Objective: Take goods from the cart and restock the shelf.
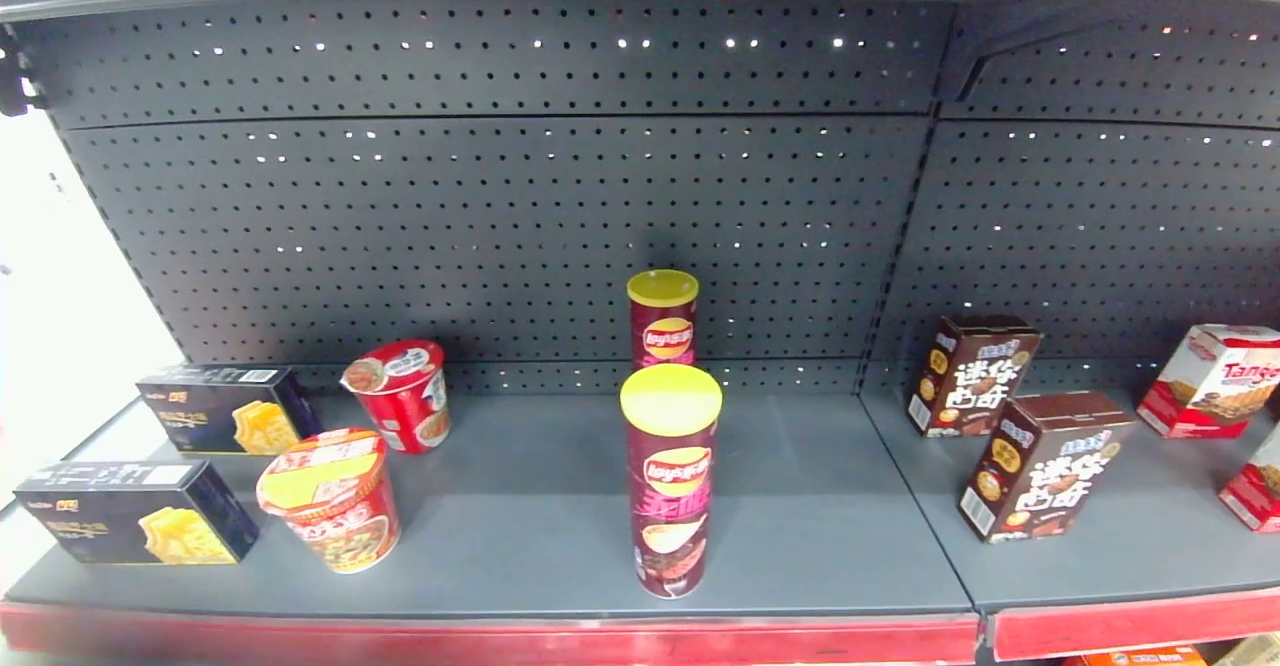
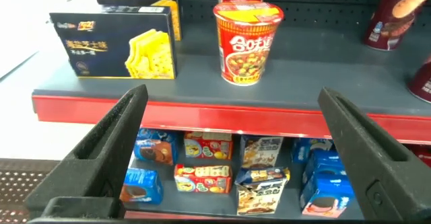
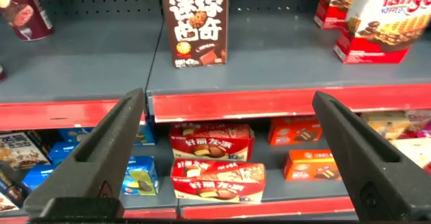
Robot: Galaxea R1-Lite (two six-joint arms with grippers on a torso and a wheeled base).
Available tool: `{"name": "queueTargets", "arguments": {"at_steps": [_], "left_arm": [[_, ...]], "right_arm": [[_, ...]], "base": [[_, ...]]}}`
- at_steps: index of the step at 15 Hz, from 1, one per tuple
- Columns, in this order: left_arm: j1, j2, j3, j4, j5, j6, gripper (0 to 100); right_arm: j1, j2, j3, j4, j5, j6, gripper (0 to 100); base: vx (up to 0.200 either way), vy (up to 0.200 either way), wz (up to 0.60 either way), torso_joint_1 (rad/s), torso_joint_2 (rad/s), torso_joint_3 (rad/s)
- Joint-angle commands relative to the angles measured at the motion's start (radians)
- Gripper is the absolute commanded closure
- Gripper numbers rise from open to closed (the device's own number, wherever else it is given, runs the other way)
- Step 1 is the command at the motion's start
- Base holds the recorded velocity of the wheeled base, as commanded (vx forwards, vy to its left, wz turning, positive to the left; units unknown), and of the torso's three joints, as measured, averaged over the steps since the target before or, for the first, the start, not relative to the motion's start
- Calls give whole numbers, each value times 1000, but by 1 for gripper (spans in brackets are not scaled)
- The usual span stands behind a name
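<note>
Left gripper (image 2: 232,95) and right gripper (image 3: 229,96) sat empty, jaws wide, facing the shelf (image 1: 820,526); front chip can (image 1: 670,476) stood centre-frame in head view, so next move probably meant fetching goods from the cart.

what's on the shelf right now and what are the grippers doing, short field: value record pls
shelf: grey deck, red front edge, pegboard back
chip cans: two, upright, centre, one behind the other
cup noodles: two, left of the cans
dark boxes: two, far left
brown boxes: two, standing, right bay
red-white boxes: far right
left gripper: open, empty, facing the shelf edge
right gripper: open, empty, facing the shelf edge
</note>
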Motion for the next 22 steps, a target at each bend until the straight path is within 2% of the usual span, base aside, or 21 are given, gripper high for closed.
{"name": "queueTargets", "arguments": {"at_steps": [1, 15, 18, 22], "left_arm": [[0, 1, 0, 0, 2, -1, 0], [0, 1, 0, 0, -1, -1, 0], [0, 1, 0, 0, 1, -2, 0], [0, 1, 0, 0, -1, 1, 0]], "right_arm": [[0, 2, 1, 1, 0, 0, 0], [0, 2, 1, 0, 6, 0, 0], [0, 2, 1, 0, 6, 0, 0], [0, 2, 1, 0, 6, 0, 0]], "base": [[0, 0, 0, 0, 0, 0], [0, 0, -43, 1, 0, 0], [0, 200, 0, -1, -1, 2], [0, 0, 0, 0, 0, 0]]}}
